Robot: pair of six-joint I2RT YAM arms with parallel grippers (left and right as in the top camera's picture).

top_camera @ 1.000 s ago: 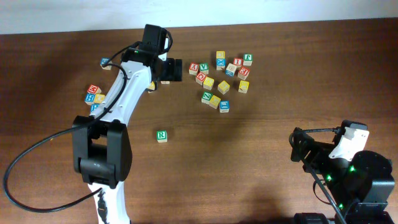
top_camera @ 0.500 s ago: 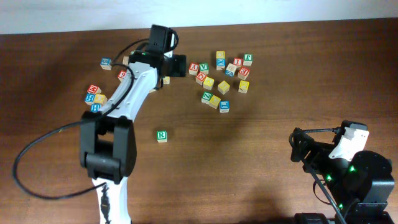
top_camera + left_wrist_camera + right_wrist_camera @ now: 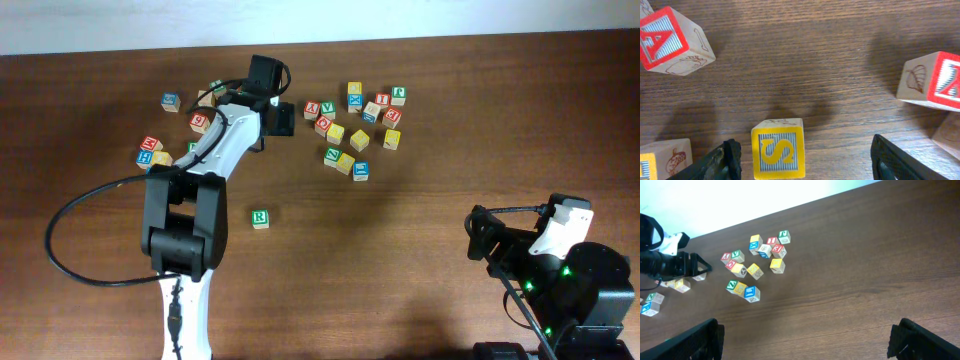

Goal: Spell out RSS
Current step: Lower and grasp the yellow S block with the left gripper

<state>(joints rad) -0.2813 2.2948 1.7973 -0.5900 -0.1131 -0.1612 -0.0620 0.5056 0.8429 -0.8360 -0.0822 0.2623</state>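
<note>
A wooden cube with a yellow S [image 3: 778, 152] sits on the table between the fingers of my left gripper [image 3: 807, 162]. The jaws are open; the left finger [image 3: 731, 159] is close beside the cube and the right finger [image 3: 890, 160] stands well off. From overhead, that gripper [image 3: 270, 122] hangs at the back of the table, left of the main cluster, and hides the S cube. The green R cube [image 3: 260, 218] lies alone nearer the front. My right gripper [image 3: 807, 340] is open over bare wood at the front right.
Red-lettered cubes [image 3: 675, 40] [image 3: 935, 82] lie left and right beyond the S cube, and a yellow-faced cube [image 3: 662, 160] lies just left of the left finger. A cluster of mixed cubes [image 3: 355, 130] lies at the back centre, and more cubes [image 3: 152, 152] at the left.
My left gripper has shifted a little to the right over the back of the table and its jaws have narrowed. The right arm has not moved.
</note>
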